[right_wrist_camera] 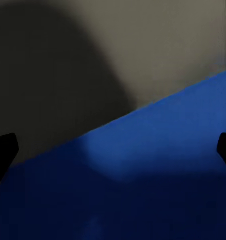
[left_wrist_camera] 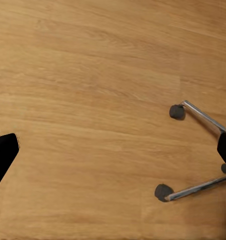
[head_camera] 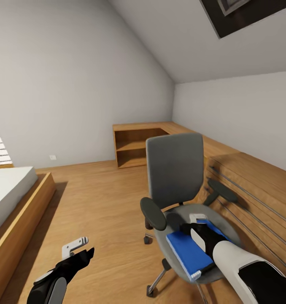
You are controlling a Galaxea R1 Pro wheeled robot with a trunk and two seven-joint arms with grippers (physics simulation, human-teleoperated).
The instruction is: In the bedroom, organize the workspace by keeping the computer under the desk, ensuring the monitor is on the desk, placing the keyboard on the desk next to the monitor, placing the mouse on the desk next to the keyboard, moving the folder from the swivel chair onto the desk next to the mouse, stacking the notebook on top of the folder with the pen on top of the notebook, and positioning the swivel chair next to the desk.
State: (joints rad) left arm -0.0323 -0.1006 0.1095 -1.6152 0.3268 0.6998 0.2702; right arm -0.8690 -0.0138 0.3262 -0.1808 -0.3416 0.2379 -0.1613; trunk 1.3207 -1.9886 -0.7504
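The swivel chair (head_camera: 175, 169) stands mid-room on the wooden floor, its grey back upright and its black armrests out to the sides. A bright blue folder (head_camera: 185, 250) lies flat on its grey seat (right_wrist_camera: 158, 45). My right gripper (head_camera: 198, 226) hovers just over the folder's far end, pointing down at it. In the right wrist view the folder (right_wrist_camera: 143, 185) is very close, with the right gripper (right_wrist_camera: 113, 152) open and a dark fingertip at either edge. My left gripper (head_camera: 79, 251) is open and empty, low over the floor to the chair's left. The left gripper (left_wrist_camera: 113, 152) looks down on the chair's chrome base (left_wrist_camera: 200, 187) and castors.
Low wooden shelving (head_camera: 138, 145) fills the far corner and runs on as a slatted wooden unit (head_camera: 252, 185) close behind the chair on the right. A bed (head_camera: 10, 190) on a wooden frame sits at the left. Open floor (head_camera: 101, 198) lies between the bed and the chair.
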